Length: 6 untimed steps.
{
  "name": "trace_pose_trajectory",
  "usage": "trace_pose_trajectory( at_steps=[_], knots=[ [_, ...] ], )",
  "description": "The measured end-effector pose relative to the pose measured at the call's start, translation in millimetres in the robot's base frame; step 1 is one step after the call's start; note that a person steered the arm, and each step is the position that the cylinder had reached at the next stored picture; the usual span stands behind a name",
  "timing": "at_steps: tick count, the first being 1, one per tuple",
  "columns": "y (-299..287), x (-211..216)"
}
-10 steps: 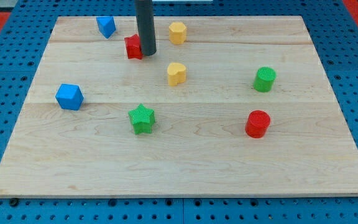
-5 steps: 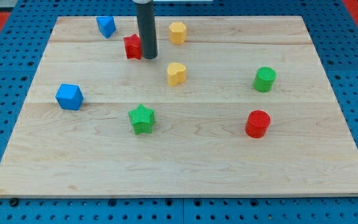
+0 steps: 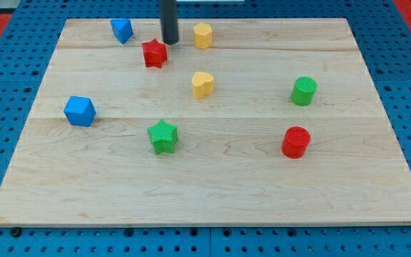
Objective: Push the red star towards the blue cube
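Your bare rod has no pincer; my tip (image 3: 170, 41) stands just up-right of the red plastic star (image 3: 154, 53). Push down-left from there toward the blue plastic cube (image 3: 79, 111), keeping centred

my tip (image 3: 170, 41) just above-right of red star (image 3: 154, 53), blue cube (image 3: 79, 111) lower left

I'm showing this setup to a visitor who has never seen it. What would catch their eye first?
Probably the dark rod coming down from the view's top, my tip just up and right of the red star, apart from it. Next, the bright blocks scattered over the pale wooden board: a blue cube at the view's left, a green star near the middle, and a red cylinder to the right.
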<state>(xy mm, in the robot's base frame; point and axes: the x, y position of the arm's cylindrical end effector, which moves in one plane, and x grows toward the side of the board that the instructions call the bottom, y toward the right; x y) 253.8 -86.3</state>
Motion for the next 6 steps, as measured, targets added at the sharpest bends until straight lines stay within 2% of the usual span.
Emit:
trace_pose_trajectory(
  at_steps=[2, 3, 5, 6],
  knots=[
    [-24, 33],
    [-2, -11],
    [10, 48],
    [-8, 53]
  ],
)
